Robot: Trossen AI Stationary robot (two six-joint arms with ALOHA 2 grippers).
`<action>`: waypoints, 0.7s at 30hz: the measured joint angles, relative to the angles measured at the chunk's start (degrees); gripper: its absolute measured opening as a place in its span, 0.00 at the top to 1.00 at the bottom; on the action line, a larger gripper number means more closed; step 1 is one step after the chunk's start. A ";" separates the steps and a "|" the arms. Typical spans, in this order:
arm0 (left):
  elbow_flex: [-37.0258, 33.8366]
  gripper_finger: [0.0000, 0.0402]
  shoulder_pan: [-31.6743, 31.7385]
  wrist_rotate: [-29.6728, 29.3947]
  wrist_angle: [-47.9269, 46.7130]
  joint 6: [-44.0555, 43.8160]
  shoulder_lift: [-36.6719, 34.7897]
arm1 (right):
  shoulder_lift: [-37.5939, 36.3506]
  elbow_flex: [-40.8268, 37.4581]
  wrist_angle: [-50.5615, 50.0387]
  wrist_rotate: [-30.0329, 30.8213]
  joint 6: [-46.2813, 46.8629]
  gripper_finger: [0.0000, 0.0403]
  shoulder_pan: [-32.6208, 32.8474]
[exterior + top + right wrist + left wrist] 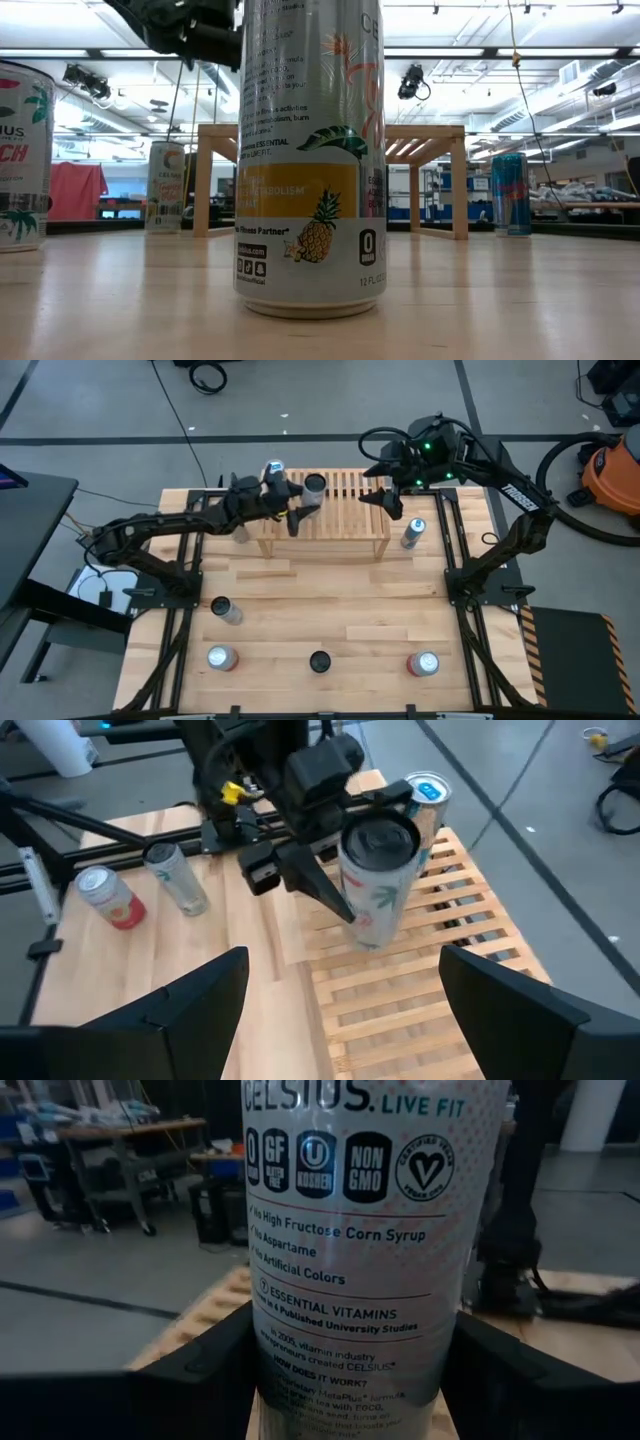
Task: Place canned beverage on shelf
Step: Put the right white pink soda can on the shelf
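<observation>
A white canned beverage point(378, 880) with a dark top stands upright over the left part of the slatted wooden shelf point(350, 510), with my left gripper point(304, 512) shut on it. Whether its bottom touches the slats, I cannot tell. In the left wrist view the can point(370, 1250) fills the gap between the fingers. Just behind it a blue-topped can point(428, 792) stands by the shelf's far left corner. My right gripper point(386, 500) hangs open above the shelf's right part, its fingers point(200, 990) wide apart and touching nothing. My left gripper pinches the can's round side wall point(300, 1380) between its two fingers, about halfway up. The fingers point(322, 888) lie level and come from the table's left. The can stays upright in the hold, over the shelf's slats point(420, 1000).
Loose cans stand on the plank table: one right of the shelf point(413, 532), two at the left point(225, 610), and three along the near edge point(221, 657), point(320, 660), point(424, 663). The middle one point(310, 160) blocks the centre of the low view. Black arm frames flank the table.
</observation>
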 joint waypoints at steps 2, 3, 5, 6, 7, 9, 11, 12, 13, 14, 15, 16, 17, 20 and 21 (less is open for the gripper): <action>-0.06 0.37 1.11 0.11 -0.31 -0.14 -0.06 | 0.00 0.00 -0.03 0.16 -0.01 0.16 0.00; -0.45 0.37 1.65 0.08 -0.17 -0.51 -0.02 | 0.00 -0.01 -0.04 0.16 -0.01 0.16 0.00; -1.32 0.37 2.42 -0.03 0.71 -1.50 0.05 | 0.00 -0.02 -0.04 0.16 0.00 0.16 0.00; -1.96 0.37 2.63 -0.34 2.01 -1.86 0.07 | 0.02 -0.02 -0.04 0.16 0.01 0.16 0.00; -2.71 0.37 2.70 -0.44 3.26 -2.01 0.03 | 0.01 -0.02 -0.04 0.16 0.01 0.16 0.00; -4.59 0.37 2.32 -0.64 5.68 -2.53 0.03 | 0.02 -0.02 -0.02 0.22 -0.01 0.16 0.00; -6.09 0.37 1.42 -0.29 6.94 -2.78 0.08 | 0.02 -0.02 0.13 0.45 -0.09 0.16 0.00; -6.48 0.37 0.85 -0.12 7.72 -2.95 0.10 | 0.02 -0.02 0.33 0.50 -0.40 0.16 0.00; -6.53 0.37 0.29 0.04 8.15 -3.03 0.11 | 0.02 -0.02 0.58 0.52 -0.62 0.16 0.00; -6.46 0.37 -0.27 0.10 8.72 -2.94 0.09 | 0.02 -0.02 0.93 0.56 -0.84 0.16 0.00; -6.23 0.37 -0.86 0.10 8.77 -2.69 0.07 | 0.04 -0.02 1.28 0.55 -0.90 0.16 0.00; -6.04 0.37 -1.38 0.02 8.82 -2.67 0.07 | 0.04 -0.02 1.52 0.55 -0.91 0.16 0.00; -5.86 0.37 -1.77 -0.12 8.67 -2.65 0.07 | 0.04 -0.02 1.78 0.55 -0.93 0.16 0.00; -5.51 0.37 -2.91 -3.00 8.48 -2.20 0.07 | 0.04 -0.02 2.41 0.54 -0.93 0.16 0.00; -5.48 0.37 -3.21 -4.39 8.05 -1.87 0.07 | 0.04 -0.02 2.41 0.54 -0.93 0.16 0.00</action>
